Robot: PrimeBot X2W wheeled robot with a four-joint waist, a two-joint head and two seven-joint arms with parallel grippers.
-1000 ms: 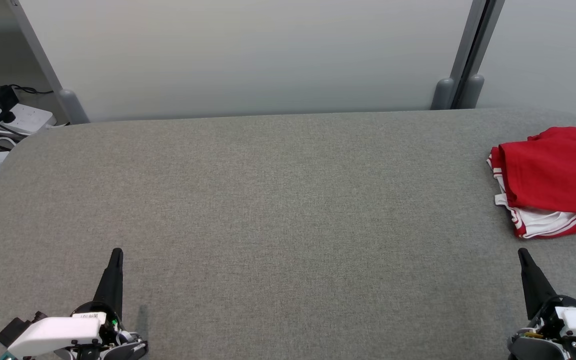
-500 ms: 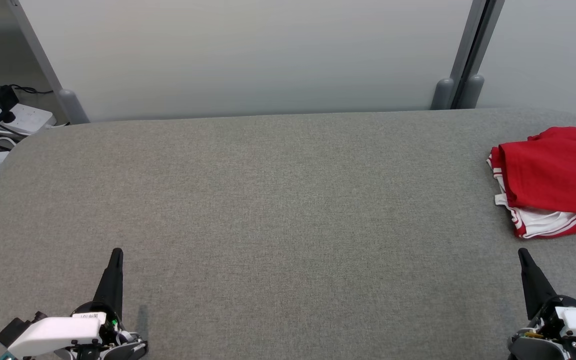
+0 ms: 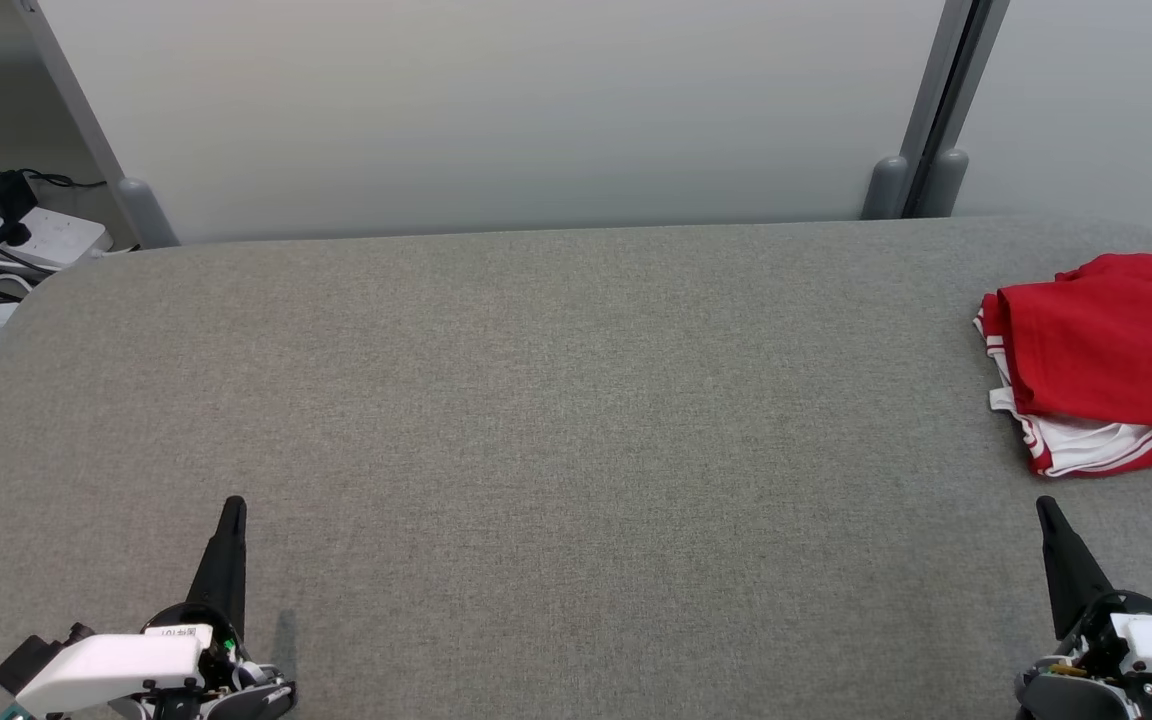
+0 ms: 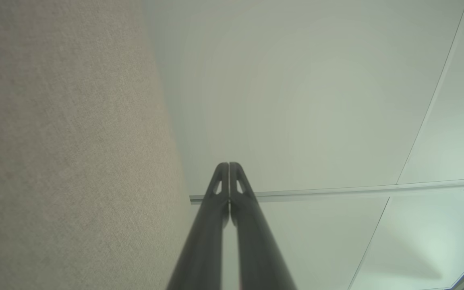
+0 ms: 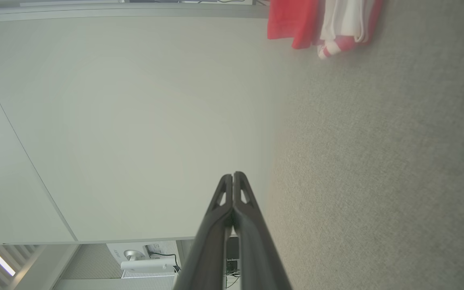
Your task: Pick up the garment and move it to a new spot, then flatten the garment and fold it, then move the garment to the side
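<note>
A red garment [image 3: 1111,350] with white striped trim lies folded in a bundle at the far right of the grey table [image 3: 556,400]; it also shows at the top of the right wrist view as the garment [image 5: 296,20]. My left gripper [image 3: 232,510] rests at the lower left, shut and holding nothing, its fingers pressed together [image 4: 229,167]. My right gripper [image 3: 1044,508] rests at the lower right, just below the garment and apart from it, shut and empty as well [image 5: 233,176].
A pale partition wall [image 3: 496,110] with grey posts [image 3: 921,110] runs along the table's far edge. A white power strip with black cables [image 3: 6,240] lies beyond the table's left corner. The garment sits close to the table's right edge.
</note>
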